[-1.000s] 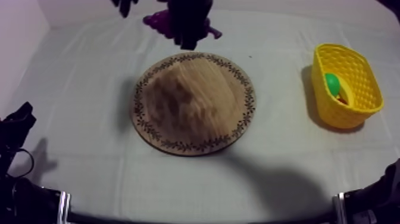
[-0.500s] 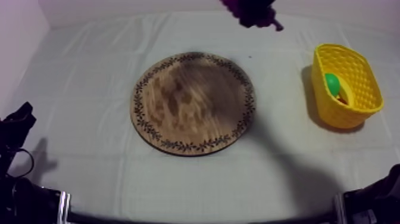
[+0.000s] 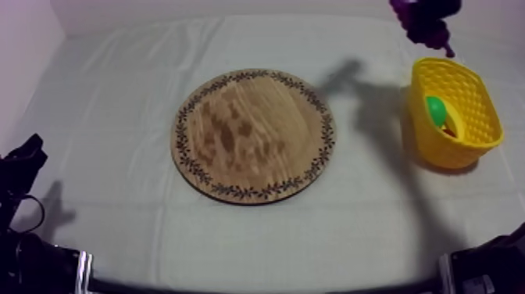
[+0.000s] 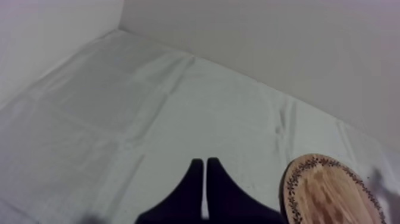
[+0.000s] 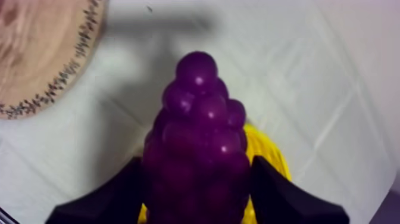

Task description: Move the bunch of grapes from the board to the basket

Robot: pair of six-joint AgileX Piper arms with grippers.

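You have the purple bunch of toy grapes [image 5: 199,113] clamped between the two black fingers of the right gripper [image 5: 198,165], one finger pressed against each side of the bunch, which points away from the wrist. In the right wrist view the grapes hang over the near rim of the yellow plastic basket [image 5: 266,150], and the round wooden board with the patterned rim [image 5: 41,53] lies off to one side, well apart. From above, you see the grapes [image 3: 426,25] in the air at the far right of the table, just beyond the back edge of the basket [image 3: 437,150] and not yet inside it. A green piece of toy fruit [image 3: 435,109] already lies in the basket. The board [image 3: 254,134] sits bare in the middle of the grey-white cloth [image 3: 117,94], and a shadow falls on the cloth between board and basket. Your left gripper [image 4: 205,173] rests low at its own side over the cloth, its fingers lying together as a narrow wedge around nothing, with the board's rim [image 4: 330,190] nearby.
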